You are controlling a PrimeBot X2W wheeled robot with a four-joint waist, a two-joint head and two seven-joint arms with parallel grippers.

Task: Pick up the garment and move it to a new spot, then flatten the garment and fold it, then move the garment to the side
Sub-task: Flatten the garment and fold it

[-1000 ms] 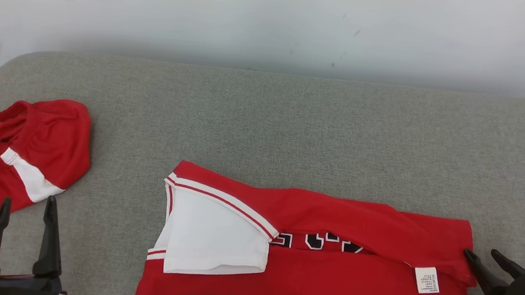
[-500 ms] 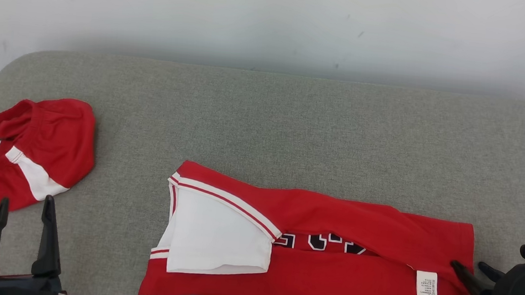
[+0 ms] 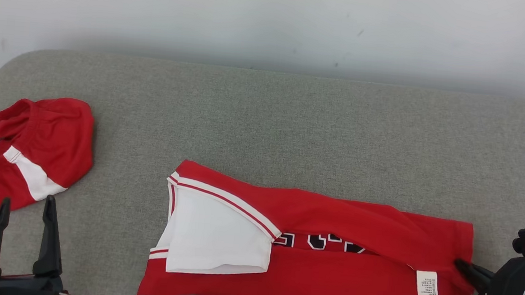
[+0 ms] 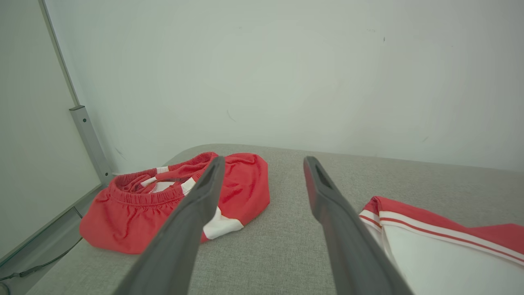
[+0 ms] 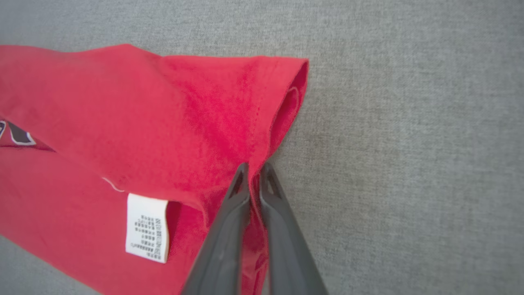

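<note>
Head view: the red jersey (image 3: 327,277) lies folded lengthwise into a long band near the front edge of the grey upholstered surface (image 3: 265,119). Its white-lined armhole is toward the robot's left and its care label (image 3: 427,283) toward the right. The right claw (image 3: 460,265) is pinched narrow on the hem at the band's right end. The left claw (image 3: 27,200) stands wide and empty, well apart from the jersey and just in front of the crumpled red shorts (image 3: 49,138).

Left wrist view: the spread fingers frame the shorts on one side and the jersey's striped armhole on the other, touching neither.

Right wrist view: the fingertips meet on the hem's very edge, beside an open loop of cloth. Whether they hold every layer I cannot tell.

Risks: such a shallow bite may slip. If only the top layer is caught, a pull would likely peel the fold open. With just one end held, the far end would drag across the coarse weave and bunch.

The surface is padded, grey and round-cornered, set against a plain pale wall (image 3: 273,20) with a metal post (image 4: 88,139) at the left.
</note>
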